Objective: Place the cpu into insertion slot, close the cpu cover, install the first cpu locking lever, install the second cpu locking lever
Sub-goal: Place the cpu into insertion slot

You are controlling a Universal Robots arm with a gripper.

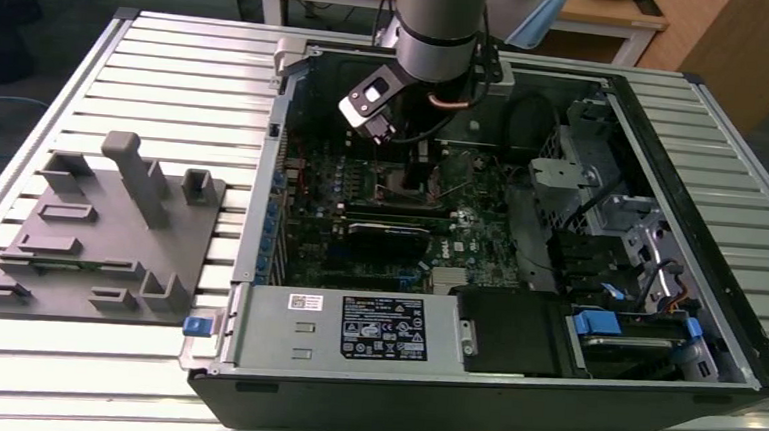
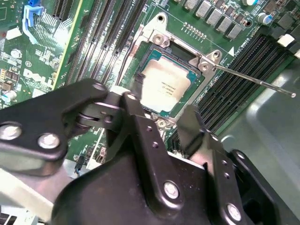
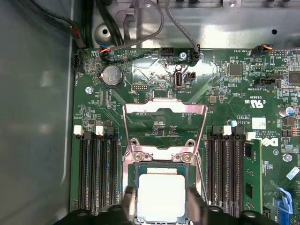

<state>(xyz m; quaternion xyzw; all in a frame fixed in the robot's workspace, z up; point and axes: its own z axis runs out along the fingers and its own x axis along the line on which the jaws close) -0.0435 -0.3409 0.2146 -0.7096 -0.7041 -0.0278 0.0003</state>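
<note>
The cpu (image 3: 161, 194), a flat square with a dull grey top, lies level inside the insertion slot (image 3: 161, 165) on the green board. My gripper (image 3: 161, 208) is still open around it, one finger (image 3: 129, 204) beside each of two opposite edges. In the second wrist view the gripper (image 2: 164, 101) straddles the cpu (image 2: 166, 86) the same way. The cpu cover (image 3: 140, 110), a silvery frame with a large window, stands swung open away from the slot. A thin locking lever (image 2: 253, 79) sticks out free beside the slot. In the exterior view the arm (image 1: 435, 38) reaches down over the insertion slot (image 1: 406, 184).
Long black memory slots (image 3: 96, 173) flank the socket on both sides, one holding a card (image 3: 251, 178). Cables (image 3: 140, 28) run along the case wall. The case walls (image 1: 257, 218) enclose the board. A grey fixture block (image 1: 103, 228) sits on the slatted table at the exterior view's left.
</note>
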